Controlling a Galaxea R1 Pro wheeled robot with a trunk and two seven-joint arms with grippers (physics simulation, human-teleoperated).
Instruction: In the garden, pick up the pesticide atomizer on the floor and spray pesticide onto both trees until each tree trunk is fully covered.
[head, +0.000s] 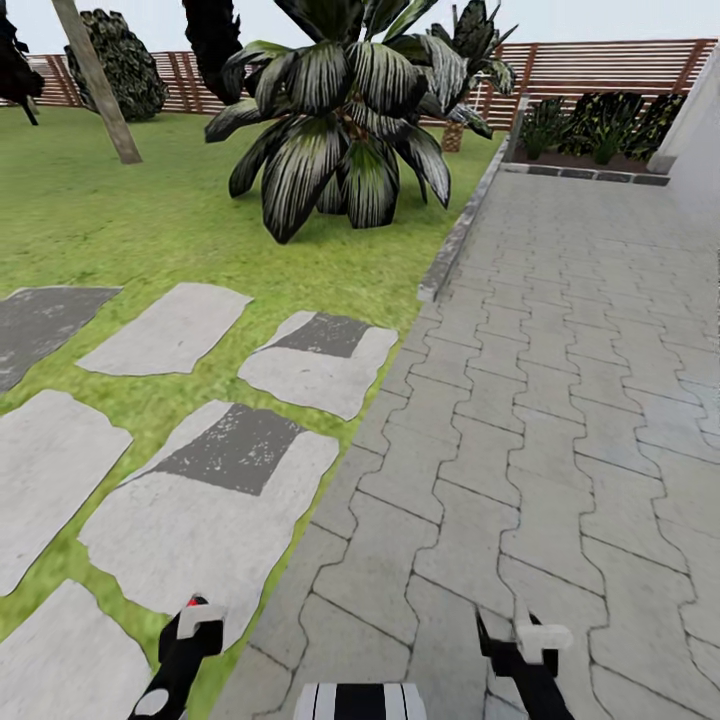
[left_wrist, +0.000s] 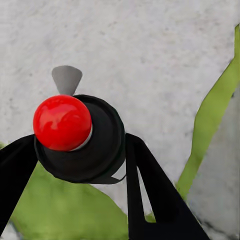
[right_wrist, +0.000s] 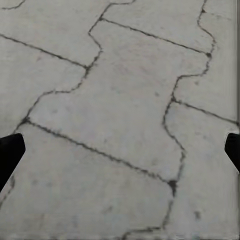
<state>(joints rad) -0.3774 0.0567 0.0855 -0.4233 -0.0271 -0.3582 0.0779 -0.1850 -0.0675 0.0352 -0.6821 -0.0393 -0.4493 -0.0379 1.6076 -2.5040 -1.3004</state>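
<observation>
Pesticide atomizer (left_wrist: 102, 145) sits clamped in my left gripper (left_wrist: 80, 141), its black round body wedged between the two dark fingers (left_wrist: 150, 190), with the red knob (left_wrist: 62, 122) towards the wrist camera and a grey nozzle tab (left_wrist: 66, 78) poking out beyond it. I judge the grip firm, since both fingers press the body's sides. I hold it low and pointed at the ground because nothing is in spraying range yet. Beneath it lie a pale stepping stone (left_wrist: 150, 50) and a strip of grass (left_wrist: 210, 125).

My right gripper (right_wrist: 120, 150) is spread wide and holds nothing. Only its black fingertips (right_wrist: 10, 152) nick the edges of the wrist view over the grey paving (right_wrist: 120, 100). It hangs idle, as the spraying needs one hand.

From the head view, one tree trunk (head: 95, 80) leans pale and bare at eleven o'clock, well apart from me across the lawn (head: 100, 210); its crown is cut off by the frame. A broad-leaved palm (head: 345, 120) stands at twelve o'clock, and the slatted fence (head: 610, 65) runs behind it. I can make out a second thick trunk from here, but not whether any bark is covered. Both arms are cropped at six o'clock.
</observation>
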